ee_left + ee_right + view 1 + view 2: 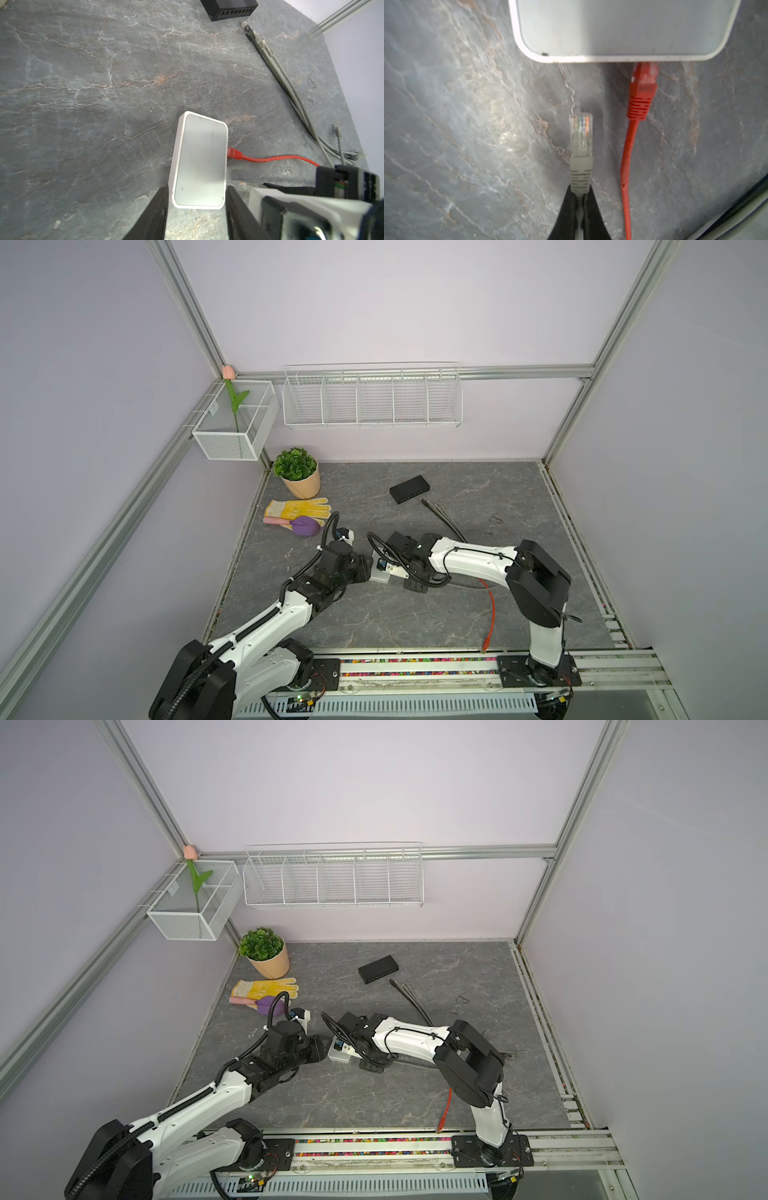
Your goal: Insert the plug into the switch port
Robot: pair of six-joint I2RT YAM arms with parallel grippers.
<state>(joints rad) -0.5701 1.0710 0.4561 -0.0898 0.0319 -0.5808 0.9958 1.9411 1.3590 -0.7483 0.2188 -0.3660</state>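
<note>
Right hand [580,195] pinches the grey plug [581,133] by its bendy boot [580,176], just short of the switch [623,27]. Left hand [196,194] hovers part open near the switch on the desk [83,104]. I think the plug is light, its clear tip hard and easy to crack, so the boot is the best place to hold.

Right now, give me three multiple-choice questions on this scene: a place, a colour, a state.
1. Where is the black box? A in the wire basket; B far back on the table; C under the glove.
2. Which colour is the cable plugged into the white box? A blue; B red; C green.
3. The right tool is: A open; B shut on the red cable; C shut on the grey plug.
Answers: B, it lies near the table's back edge; B, a red plug sits in the box; C, its fingers pinch the plug's sleeve.
</note>
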